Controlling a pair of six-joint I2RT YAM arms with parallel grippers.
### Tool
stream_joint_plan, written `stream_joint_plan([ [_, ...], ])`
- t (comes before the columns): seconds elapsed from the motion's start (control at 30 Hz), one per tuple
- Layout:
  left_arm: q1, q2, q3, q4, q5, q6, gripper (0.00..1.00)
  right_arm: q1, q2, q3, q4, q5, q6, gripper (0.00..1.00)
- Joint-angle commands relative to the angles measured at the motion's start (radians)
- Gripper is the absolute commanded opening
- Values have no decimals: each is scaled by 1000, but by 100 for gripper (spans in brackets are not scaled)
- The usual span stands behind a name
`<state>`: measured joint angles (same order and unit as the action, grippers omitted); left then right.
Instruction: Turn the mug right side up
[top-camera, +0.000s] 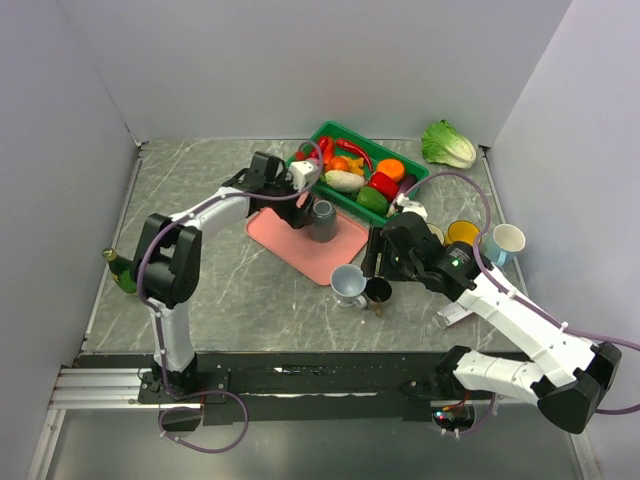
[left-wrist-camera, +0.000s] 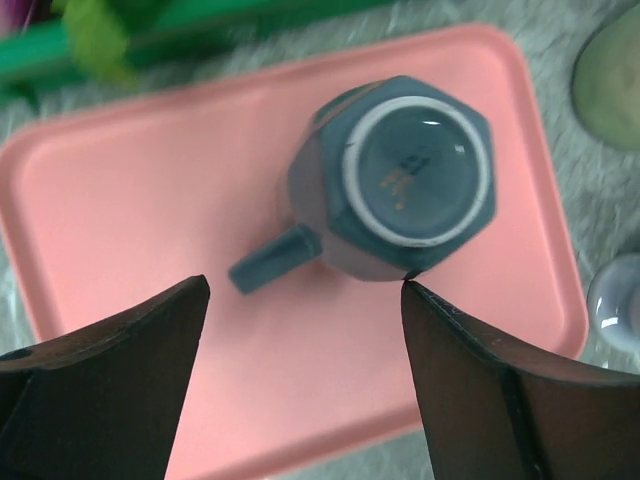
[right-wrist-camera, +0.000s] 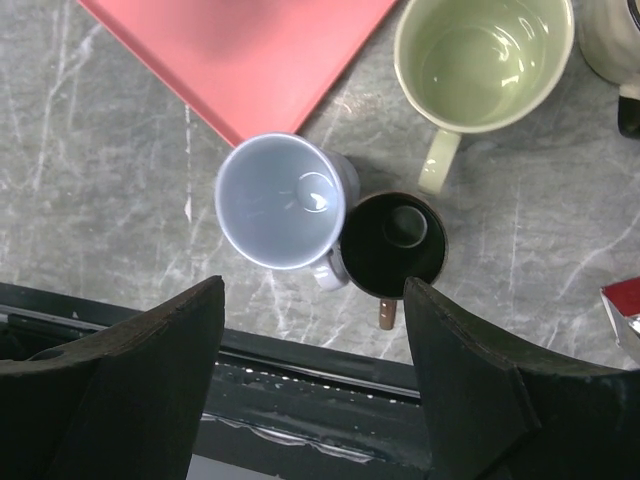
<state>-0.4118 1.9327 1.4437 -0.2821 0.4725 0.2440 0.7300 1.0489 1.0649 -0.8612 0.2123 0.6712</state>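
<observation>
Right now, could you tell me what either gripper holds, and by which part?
Nothing: the left gripper, beside the mug, and the right gripper are both open.

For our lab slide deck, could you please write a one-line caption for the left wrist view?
Open left claw hovers beside the upside-down grey-blue mug on the pink tray.

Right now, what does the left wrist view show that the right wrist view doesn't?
Left wrist only: the dark mug, base up on the pink tray, and the green basket. Right wrist only: the black mug, upright on the table. Both: the tray, and the open left gripper or right gripper. The pale blue mug and green mug are whole in the right view, perhaps slivers in the left.
</observation>
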Motion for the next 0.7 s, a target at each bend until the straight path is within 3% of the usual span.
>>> stream_joint_plan([
  [0.0, -48, 55, 73, 51, 11, 32, 85, -7, 0, 56, -12, 2, -10, 78],
  [0.3, -96, 124, 107, 55, -15, 15, 84, -9, 11, 70, -32, -5, 11, 78],
  [0.43, -104, 132, 109, 57, -67, -8, 70, -9, 8, 63, -22, -4, 21, 77],
  [0.67, -104, 134, 136, 23, -110, -25, 53, -7, 2, 47, -6, -5, 25, 77],
])
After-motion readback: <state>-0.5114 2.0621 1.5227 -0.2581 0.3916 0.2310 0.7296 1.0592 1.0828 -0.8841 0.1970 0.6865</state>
